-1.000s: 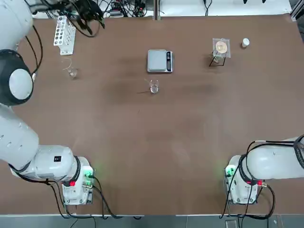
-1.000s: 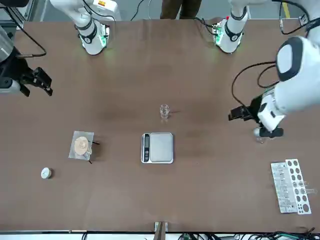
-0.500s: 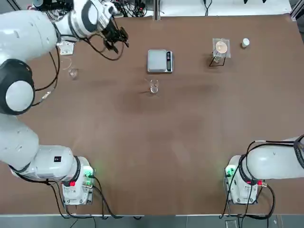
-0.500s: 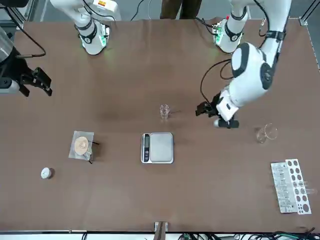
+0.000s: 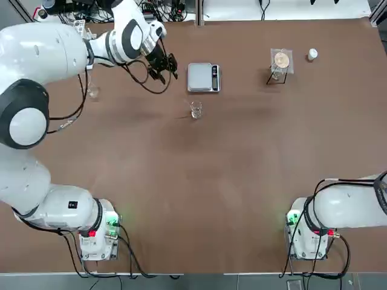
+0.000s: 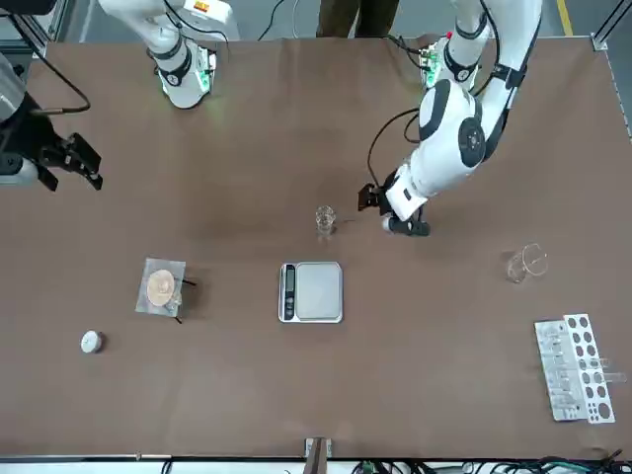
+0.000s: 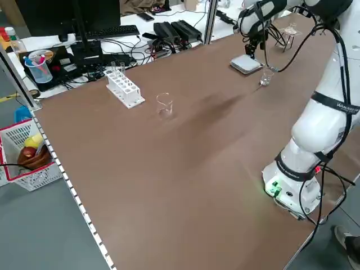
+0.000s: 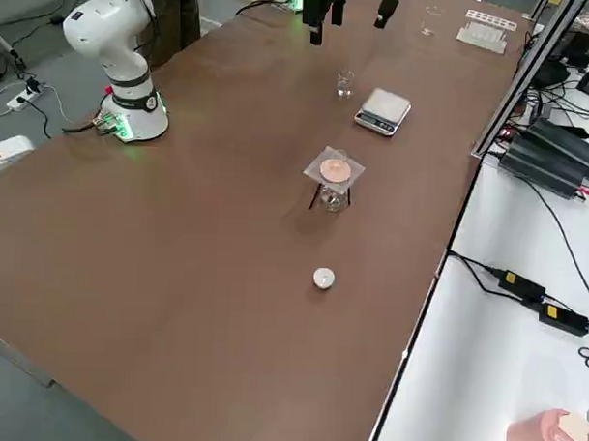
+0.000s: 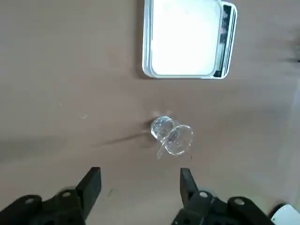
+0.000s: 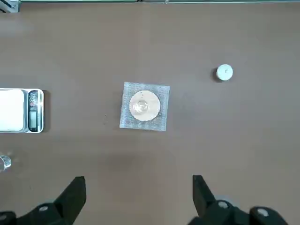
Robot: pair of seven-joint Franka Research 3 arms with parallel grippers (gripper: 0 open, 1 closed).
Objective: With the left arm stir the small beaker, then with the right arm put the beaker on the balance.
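- Plainly, with twelve o'clock pointing away from the robot's bases, we had the left gripper [image 9: 140, 169] above the table at about ten or eleven from the small beaker [image 9: 171, 135], its fingers wide apart and nothing between them.
- We saw the right gripper [image 10: 139, 178] aloft around four from the balance [image 5: 199, 77], spread wide and holding nothing, waiting.
- We had the white rack [image 7: 125, 90] at ten from the small beaker, with clear tubes in it.
- We found the balance at twelve, just beyond the small beaker, its pan bare.
- We noted the wire-legged stand [image 8: 335, 174] at three from the balance, a pale disc on its gauze.
- We saw the larger glass vessel [image 7: 164, 105] at nine to ten from the small beaker; it looked empty.
- We judged the small beaker light, stiff, slippery and breakable, so a soft, level pinch low on its wall seemed best; it stood upright on the table, and we could not tell whether it held liquid.
- We had the white cap [image 5: 312, 54] at two from the balance.
- We made out a thin clear rod [image 9: 161, 151] leaning from the beaker, to be gripped high for stirring.
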